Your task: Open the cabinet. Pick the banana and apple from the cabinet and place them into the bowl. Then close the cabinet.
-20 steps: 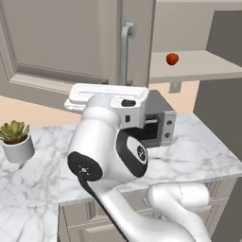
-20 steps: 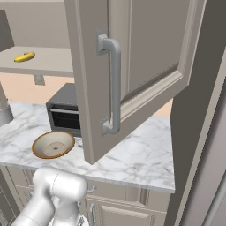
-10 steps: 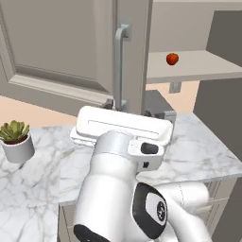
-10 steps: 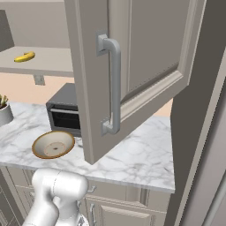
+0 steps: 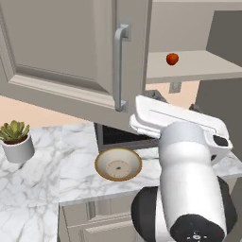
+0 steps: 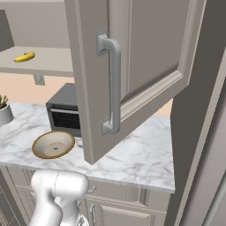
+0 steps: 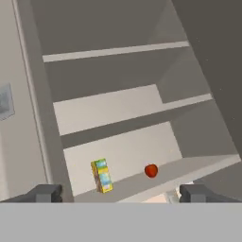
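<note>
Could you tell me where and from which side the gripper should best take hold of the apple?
Grip the apple across its round middle, coming in from the open front of the cabinet. It sits near the shelf's front edge, apart from the carton, with free space either side for the open gripper's fingers.

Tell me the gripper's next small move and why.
Probably ease the open gripper to the right and turn it to point left, toward the open door's edge. The cabinet doors stand open, the apple sits on the bottom shelf beside the carton, nothing is held, and the bowl is empty.
</note>
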Robot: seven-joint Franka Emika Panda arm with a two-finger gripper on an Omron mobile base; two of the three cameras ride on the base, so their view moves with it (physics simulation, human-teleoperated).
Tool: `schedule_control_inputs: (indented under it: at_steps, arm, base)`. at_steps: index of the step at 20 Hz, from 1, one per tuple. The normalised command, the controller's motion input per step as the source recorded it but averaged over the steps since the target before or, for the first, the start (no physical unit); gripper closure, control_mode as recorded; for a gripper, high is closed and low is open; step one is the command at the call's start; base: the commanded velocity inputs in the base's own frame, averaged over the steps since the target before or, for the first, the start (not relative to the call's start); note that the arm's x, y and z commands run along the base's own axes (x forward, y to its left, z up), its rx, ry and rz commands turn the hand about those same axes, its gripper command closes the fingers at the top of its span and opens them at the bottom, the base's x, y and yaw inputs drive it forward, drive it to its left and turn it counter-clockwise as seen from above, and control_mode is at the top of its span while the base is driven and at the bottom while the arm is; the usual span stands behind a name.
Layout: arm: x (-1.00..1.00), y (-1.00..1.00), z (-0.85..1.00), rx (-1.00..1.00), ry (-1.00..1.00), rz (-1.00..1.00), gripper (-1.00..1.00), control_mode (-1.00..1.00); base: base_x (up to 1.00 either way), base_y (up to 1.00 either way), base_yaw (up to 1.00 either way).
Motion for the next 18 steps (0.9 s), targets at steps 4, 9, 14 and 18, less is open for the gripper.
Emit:
schedule_control_inputs:
  at_steps: [4,9,14,18]
  arm:
    - [0.16,-0.79,0.0,0.03,0.0,0.49,-1.0,-1.0]
    - [0.0,-0.5,-0.06,0.0,0.0,0.56,-1.0,-1.0]
    - [0.4,-0.06,-0.33,0.0,0.02,0.42,-1.0,-1.0]
    - [0.7,0.0,-0.29,0.0,0.0,0.3,-1.0,-1.0]
  base:
    - [0.0,0.0,0.0]
    - [0.0,0.0,0.0]
    - [0.0,0.0,0.0]
    - [0.0,0.0,0.0]
